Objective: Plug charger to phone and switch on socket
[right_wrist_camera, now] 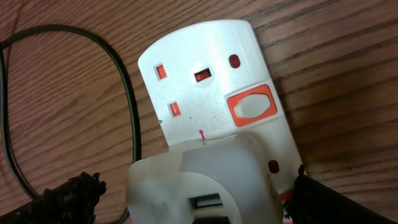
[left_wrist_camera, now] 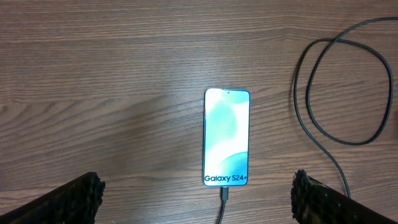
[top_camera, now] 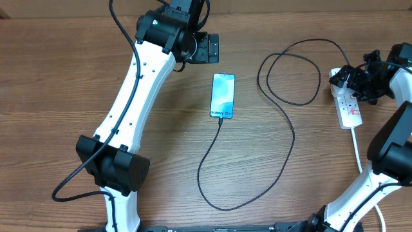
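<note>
Lab tabletop [top_camera: 58, 77] with robot arms [top_camera: 138, 84]

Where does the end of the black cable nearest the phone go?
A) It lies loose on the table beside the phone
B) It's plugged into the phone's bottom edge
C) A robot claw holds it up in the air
B: the charger tip runs straight into the bottom edge of the phone.

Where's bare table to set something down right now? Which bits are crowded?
Bare wood between the left arm and the phone; inside the charger cable's low loop below the phone; between that cable and the right arm. Crowded: the right edge, where the cable coils beside the socket.
</note>
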